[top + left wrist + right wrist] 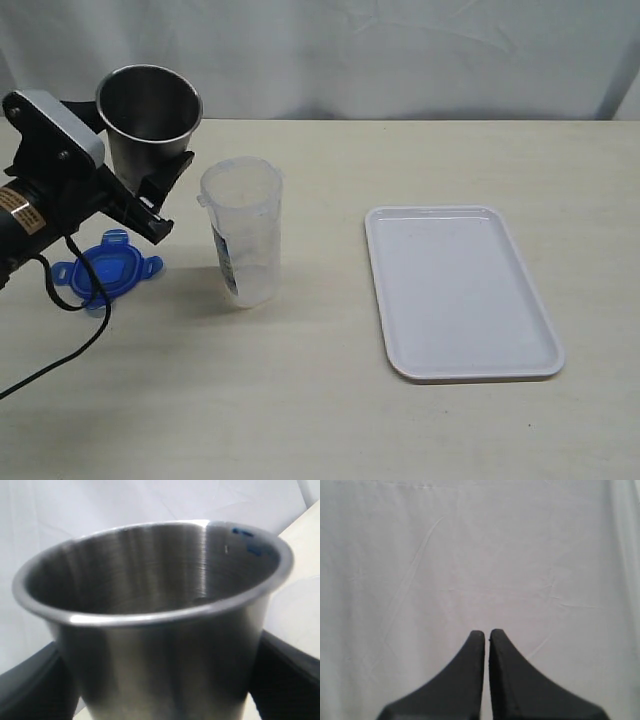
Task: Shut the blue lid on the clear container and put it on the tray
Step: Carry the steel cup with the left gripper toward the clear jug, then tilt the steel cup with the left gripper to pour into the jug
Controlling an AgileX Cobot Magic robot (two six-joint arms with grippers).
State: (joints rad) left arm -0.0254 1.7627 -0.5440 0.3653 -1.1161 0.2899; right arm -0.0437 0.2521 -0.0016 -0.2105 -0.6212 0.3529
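Left gripper (160,690): jaws spread wide and clamped on the lower body of a grey metal cup (150,115), one black finger (30,690) on each side of it. The cup is held clear of the table, mouth up and tipped a little toward the camera; nothing can be made out inside it. Right gripper (487,635): jaws pressed together, nothing between them, facing only the white backdrop; it does not show in the exterior view, so where it stands relative to the table cannot be told. Key relation: the blue lid (105,268) lies flat on the table (300,400), below the left gripper and slightly nearer the camera. Its flaps are splayed outward, and the arm and a black cable (70,300) partly cover it. The clear container (242,232) stands upright just to the right of the lid, apart from it. Its long axis is vertical, its mouth is open and uncovered, and the label strip runs down its left side. The tray (460,292) sits well apart farther right, with nothing on it, so the container lies between lid and tray. Judgement: the left arm is plainly the nearer to both lid and container, but it is occupied, so the cup would need setting down before that gripper could take the lid. Lidding is not yet begun. Count: one blue lid, one clear container, one tray, one metal cup, two grippers.
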